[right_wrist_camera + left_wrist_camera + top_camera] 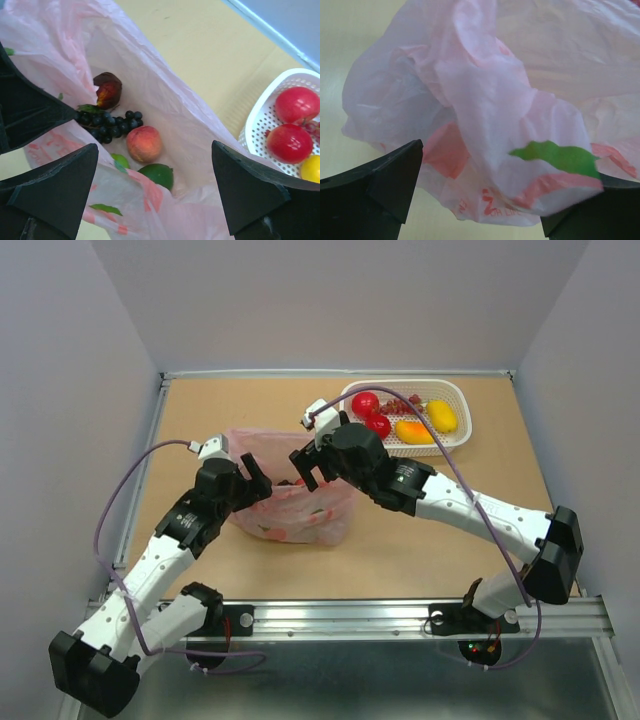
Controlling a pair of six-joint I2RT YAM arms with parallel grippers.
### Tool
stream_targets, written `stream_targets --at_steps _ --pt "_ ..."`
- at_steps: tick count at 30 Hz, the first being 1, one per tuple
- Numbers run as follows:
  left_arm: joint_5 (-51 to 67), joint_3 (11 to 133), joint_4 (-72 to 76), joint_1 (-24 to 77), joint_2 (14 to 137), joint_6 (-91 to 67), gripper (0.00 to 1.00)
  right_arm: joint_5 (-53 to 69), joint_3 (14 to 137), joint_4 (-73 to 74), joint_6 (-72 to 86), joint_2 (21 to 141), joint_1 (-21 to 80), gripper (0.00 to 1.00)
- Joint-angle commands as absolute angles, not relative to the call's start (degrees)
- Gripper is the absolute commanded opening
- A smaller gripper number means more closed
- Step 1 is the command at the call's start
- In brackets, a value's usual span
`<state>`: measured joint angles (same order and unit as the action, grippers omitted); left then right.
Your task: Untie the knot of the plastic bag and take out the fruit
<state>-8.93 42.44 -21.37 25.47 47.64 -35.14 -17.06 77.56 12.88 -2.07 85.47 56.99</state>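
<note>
The pink plastic bag (290, 502) lies mid-table with its mouth open upward. My right gripper (305, 468) is open and empty, hovering over the mouth. The right wrist view shows that gripper (155, 150) above the bag (190, 115), with fruit inside: a maroon fruit (107, 90), dark grapes (107, 125), a peach (144, 144) and a green lime (157, 175). My left gripper (255, 480) is at the bag's left side. In the left wrist view it (482, 185) is open wide, with a fold of the bag (490, 100) hanging between its fingers.
A white basket (452, 390) stands at the back right holding red fruits (366, 403), an orange one (412, 431) and a yellow one (442, 416). It shows at the right edge of the right wrist view (260, 131). Grey walls surround the tan table.
</note>
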Motion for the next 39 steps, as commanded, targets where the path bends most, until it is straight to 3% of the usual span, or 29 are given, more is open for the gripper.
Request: stream_targets --at_steps 1,3,4,6,7,10,27,35,39 --pt "-14.8 38.1 -16.2 25.9 46.8 -38.3 0.84 -23.4 78.4 10.5 -5.4 83.5 56.7 0.99" --pt "-14.7 35.3 -14.7 25.9 46.5 -39.9 0.72 -24.3 76.0 10.5 -5.8 84.9 56.1 0.99" --pt "-14.5 34.5 -14.3 25.9 46.1 -40.4 0.58 -24.5 75.1 10.5 -5.5 85.6 55.9 0.99" --pt "-13.7 32.5 -13.8 25.9 45.8 -41.6 0.43 -24.3 72.0 10.5 -3.8 87.5 55.2 0.99" --pt "-13.4 32.0 -13.7 25.9 45.8 -41.8 0.28 -24.2 70.9 10.5 -3.1 88.1 55.1 0.99" --pt "-12.7 30.5 -14.9 25.9 45.3 -43.2 0.02 -23.0 66.6 10.5 1.8 89.5 54.7 0.99" --pt "-10.9 27.0 -15.4 25.8 44.6 -45.4 0.0 -17.3 43.1 9.3 27.8 87.1 54.1 1.0" --pt "-7.8 24.6 -13.2 25.8 44.6 -46.1 0.0 -11.4 38.8 7.6 28.0 86.9 54.1 1.0" --pt "-7.0 25.2 -12.3 25.8 45.3 -45.2 0.0 -3.8 39.9 7.9 21.9 79.3 54.2 1.0"
